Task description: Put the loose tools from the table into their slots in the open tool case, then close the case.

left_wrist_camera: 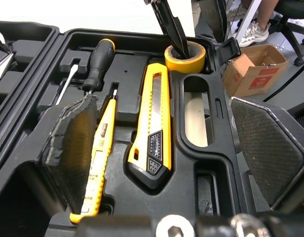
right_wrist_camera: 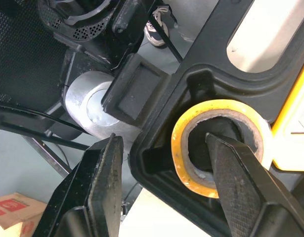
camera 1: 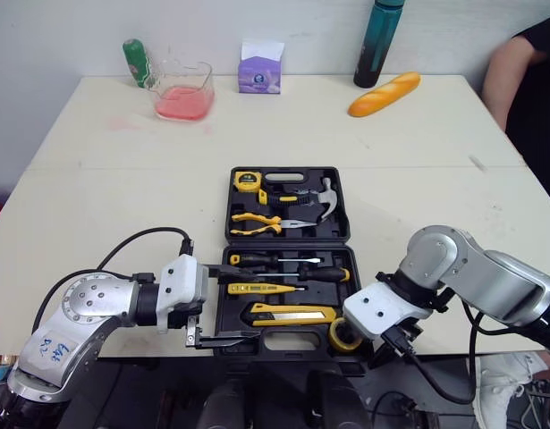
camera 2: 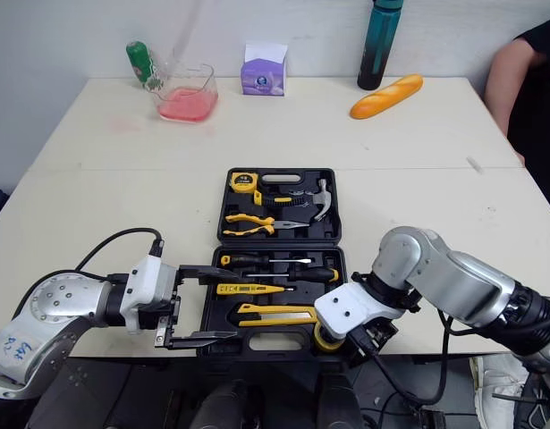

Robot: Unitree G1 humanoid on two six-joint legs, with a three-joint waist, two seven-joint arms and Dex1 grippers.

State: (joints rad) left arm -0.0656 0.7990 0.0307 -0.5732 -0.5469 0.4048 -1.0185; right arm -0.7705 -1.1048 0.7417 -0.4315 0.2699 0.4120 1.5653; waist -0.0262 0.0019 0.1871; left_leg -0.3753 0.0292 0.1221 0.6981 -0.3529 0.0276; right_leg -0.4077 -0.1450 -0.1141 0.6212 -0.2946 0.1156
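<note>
yellow ring-shaped tape roll [left_wrist_camera: 187, 64]: judged light, stiff; grip across its wall. right gripper [right_wrist_camera: 161, 143] stood spread, one finger [right_wrist_camera: 240, 173] in core; left gripper [camera 2: 228, 302] likewise spread.

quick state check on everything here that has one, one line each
tool case, open, lid laid back flat
tape roll, sitting in its corner slot
utility knife, seated in its slot
tester screwdriver, seated in its slot
left tool, open, at the case's near left corner
right tool, open, one finger inside the tape roll
glass container, upright, pink contents
teal bottle, upright
</note>
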